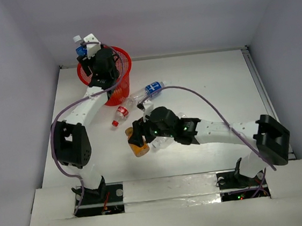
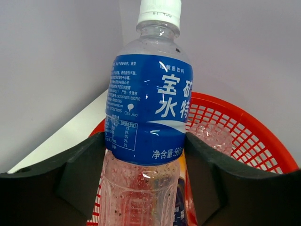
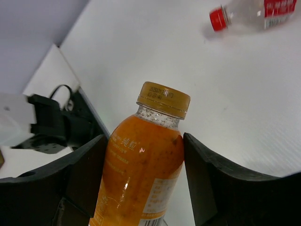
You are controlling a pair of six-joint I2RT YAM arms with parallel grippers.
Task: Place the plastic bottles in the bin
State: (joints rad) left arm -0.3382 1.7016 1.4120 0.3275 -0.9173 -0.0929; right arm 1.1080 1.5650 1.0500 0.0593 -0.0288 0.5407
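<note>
top: left gripper (image 1: 87,50) clamped on blue-labelled bottle (image 1: 80,43) over the bin's (image 1: 121,62) far-left rim, cap pointing away from the bases. right gripper (image 1: 137,140) grasps orange bottle (image 1: 140,148) above the table (image 1: 218,84). just beside bin lie red-capped bottle (image 1: 120,115) and second blue-labelled bottle (image 1: 151,89).
left wrist: bottle axis across fingers, cap outward, bin below.
right wrist: orange bottle likewise, cap outward.

Over the bin (image 1: 123,91): the left arm (image 1: 86,110) and the held blue-labelled bottle (image 2: 150,108) hang above it; the rim shows open at 3 o'clock.
From orange bottle (image 3: 141,165) to bin: red-capped bottle (image 1: 120,115) lies between, at 11 o'clock; lying blue-labelled bottle (image 1: 153,89) at 1 o'clock.
Toward 3 o'clock: right gripper and arm, above a clear bottle.
</note>
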